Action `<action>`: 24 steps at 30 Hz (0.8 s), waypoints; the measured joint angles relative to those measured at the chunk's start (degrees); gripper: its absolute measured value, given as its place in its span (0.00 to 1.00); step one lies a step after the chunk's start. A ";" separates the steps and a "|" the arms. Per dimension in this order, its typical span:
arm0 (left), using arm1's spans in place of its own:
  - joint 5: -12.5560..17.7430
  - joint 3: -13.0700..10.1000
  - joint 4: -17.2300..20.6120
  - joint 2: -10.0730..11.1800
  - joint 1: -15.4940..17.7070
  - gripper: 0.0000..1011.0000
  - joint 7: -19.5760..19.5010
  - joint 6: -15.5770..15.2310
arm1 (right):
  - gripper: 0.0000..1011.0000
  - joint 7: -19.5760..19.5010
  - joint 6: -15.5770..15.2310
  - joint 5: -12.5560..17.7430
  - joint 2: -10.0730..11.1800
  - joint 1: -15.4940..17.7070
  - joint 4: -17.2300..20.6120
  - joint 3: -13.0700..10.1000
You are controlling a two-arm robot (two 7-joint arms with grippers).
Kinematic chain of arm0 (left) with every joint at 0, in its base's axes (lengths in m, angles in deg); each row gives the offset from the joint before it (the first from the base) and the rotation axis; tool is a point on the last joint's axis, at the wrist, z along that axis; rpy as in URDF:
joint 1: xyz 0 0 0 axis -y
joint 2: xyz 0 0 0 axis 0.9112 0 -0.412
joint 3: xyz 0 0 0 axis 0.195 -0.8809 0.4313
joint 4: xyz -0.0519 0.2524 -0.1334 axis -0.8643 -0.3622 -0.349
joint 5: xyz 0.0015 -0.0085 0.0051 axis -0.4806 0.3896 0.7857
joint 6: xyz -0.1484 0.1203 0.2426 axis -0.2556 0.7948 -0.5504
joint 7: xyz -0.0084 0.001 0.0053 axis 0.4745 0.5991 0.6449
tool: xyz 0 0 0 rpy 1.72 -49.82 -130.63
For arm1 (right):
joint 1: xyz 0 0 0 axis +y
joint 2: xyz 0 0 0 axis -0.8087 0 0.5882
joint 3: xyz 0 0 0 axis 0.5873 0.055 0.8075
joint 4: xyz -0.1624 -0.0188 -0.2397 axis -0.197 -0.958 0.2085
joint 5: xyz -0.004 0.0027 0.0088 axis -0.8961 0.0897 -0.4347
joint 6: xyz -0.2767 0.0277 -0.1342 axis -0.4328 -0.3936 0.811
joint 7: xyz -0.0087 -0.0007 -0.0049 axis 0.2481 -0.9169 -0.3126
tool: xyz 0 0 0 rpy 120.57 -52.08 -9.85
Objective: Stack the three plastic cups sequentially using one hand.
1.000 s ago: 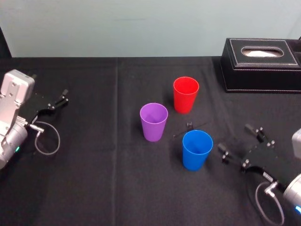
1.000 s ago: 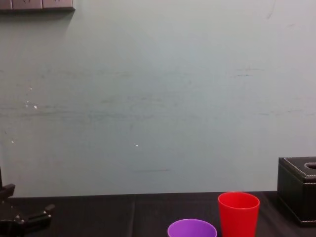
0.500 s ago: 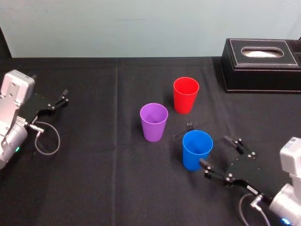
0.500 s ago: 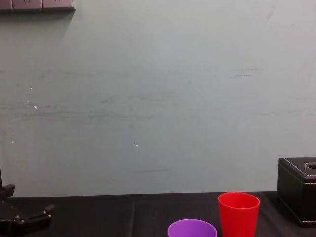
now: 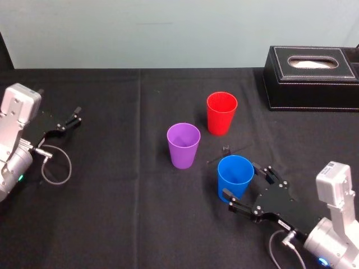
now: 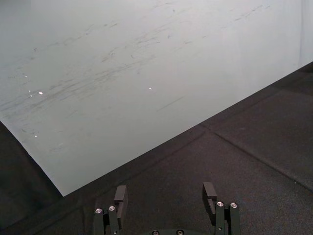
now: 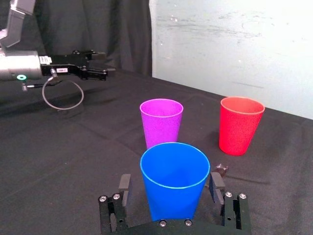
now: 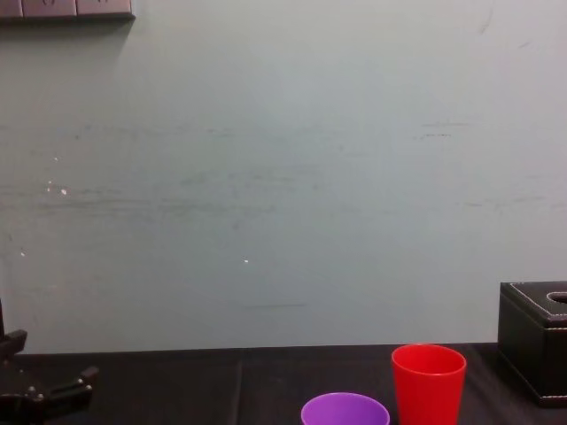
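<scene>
Three plastic cups stand upright on the black tablecloth: red (image 5: pixel 221 112) farthest back, purple (image 5: pixel 183 144) to its left and nearer, blue (image 5: pixel 233 174) nearest. My right gripper (image 5: pixel 243 181) is open and straddles the blue cup (image 7: pixel 174 181). One finger stands on each side of the cup with a small gap, low on the cup's wall. In the right wrist view the purple cup (image 7: pixel 161 122) and red cup (image 7: pixel 240 125) stand beyond it. My left gripper (image 5: pixel 73 117) rests open at the table's left, away from the cups, its fingers (image 6: pixel 121 196) spread over bare cloth.
A black tissue box (image 5: pixel 311 75) with white stitching sits at the back right. A small dark object (image 5: pixel 225 150) lies on the cloth between the blue and red cups. The chest view shows the red cup (image 8: pixel 428 381) and purple rim (image 8: pixel 345 410) before a pale wall.
My right gripper has swung in from the right and forward, from beside the blue cup to either side of it. Cups and left arm have not moved.
</scene>
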 joint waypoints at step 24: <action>0.00 0.00 0.00 0.00 0.00 0.99 0.00 0.00 | 0.99 1.81 -1.65 -2.80 -6.40 -3.73 -3.99 -0.63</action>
